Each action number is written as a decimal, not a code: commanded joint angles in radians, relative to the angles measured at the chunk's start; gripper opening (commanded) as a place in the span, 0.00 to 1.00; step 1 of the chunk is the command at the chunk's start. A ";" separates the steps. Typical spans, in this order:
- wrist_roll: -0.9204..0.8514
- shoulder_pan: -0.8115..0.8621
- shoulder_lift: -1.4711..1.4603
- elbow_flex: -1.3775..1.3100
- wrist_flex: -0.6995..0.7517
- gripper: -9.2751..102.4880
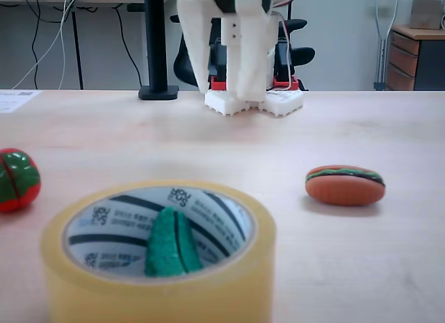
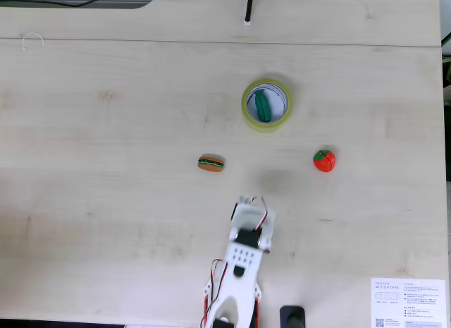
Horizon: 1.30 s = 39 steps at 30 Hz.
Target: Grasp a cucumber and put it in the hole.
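The teal-green bumpy cucumber (image 1: 170,243) (image 2: 262,106) stands tilted inside the hole of the yellowish tape roll (image 1: 160,295) (image 2: 248,111), leaning against the striped white inner wall (image 1: 208,215). My white gripper (image 1: 226,95) (image 2: 251,201) hangs well back from the roll, close to the arm's base, pointing down above the table. A gap shows between its two fingers and nothing is held in it.
A toy hamburger (image 1: 345,185) (image 2: 211,163) lies on the wooden table between roll and arm. A round red-and-green toy (image 1: 15,179) (image 2: 324,160) sits on the other side. A printed sheet (image 2: 409,301) lies near the base, and a black post (image 1: 157,45) stands behind.
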 commanded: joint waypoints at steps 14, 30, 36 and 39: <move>-0.006 0.002 0.690 0.370 0.078 0.20; -0.005 0.003 0.690 0.468 0.123 0.19; 0.000 0.003 0.690 0.468 0.224 0.16; -0.005 0.003 0.690 0.468 0.242 0.15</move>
